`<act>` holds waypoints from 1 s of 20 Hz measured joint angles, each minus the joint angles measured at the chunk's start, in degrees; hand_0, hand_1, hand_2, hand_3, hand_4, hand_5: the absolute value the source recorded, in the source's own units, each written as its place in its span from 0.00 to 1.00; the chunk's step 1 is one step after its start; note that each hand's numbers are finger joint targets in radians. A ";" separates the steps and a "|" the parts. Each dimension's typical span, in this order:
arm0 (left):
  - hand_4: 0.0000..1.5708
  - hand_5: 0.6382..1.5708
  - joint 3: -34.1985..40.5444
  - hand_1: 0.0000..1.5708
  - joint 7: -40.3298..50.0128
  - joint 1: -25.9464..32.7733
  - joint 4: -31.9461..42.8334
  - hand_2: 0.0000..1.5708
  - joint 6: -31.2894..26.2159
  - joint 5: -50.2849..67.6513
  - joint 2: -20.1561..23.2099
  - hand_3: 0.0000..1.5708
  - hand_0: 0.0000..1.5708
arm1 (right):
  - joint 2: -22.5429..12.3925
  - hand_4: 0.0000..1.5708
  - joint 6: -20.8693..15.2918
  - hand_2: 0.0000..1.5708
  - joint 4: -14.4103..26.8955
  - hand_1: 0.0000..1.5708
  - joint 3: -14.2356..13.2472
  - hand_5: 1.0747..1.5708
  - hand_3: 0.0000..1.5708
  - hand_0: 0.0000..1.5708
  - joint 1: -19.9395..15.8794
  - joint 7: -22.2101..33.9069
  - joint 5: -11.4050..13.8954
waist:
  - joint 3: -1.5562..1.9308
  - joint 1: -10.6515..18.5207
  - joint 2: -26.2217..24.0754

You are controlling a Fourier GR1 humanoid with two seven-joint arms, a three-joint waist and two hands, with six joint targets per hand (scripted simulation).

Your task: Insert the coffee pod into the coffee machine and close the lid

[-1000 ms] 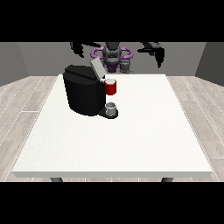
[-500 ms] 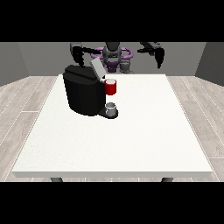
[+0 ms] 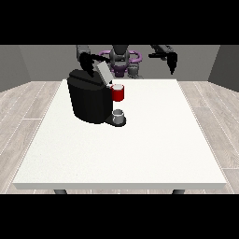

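While the white counter (image 3: 140, 149) carried the black coffee machine (image 3: 91, 100) with its lid (image 3: 102, 72) tilted up, the grey cup (image 3: 118, 113) sat at its base, ungrasped. Working the lid looked next. Hands at the view's left (image 3: 87, 63) and right (image 3: 172, 63) hung raised; finger positions were unreadable.

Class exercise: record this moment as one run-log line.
coffee machine: lid raised | hand at view's left: beside lid | hand at view's right: raised, away from table
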 measured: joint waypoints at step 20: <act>0.12 1.00 -0.66 0.00 -2.05 -0.35 1.27 0.00 2.18 0.60 2.41 0.00 0.00 | 0.31 0.10 -0.17 0.00 6.00 0.00 -0.43 1.00 0.00 0.00 -8.83 -0.81 2.08 | 0.12 0.00 2.60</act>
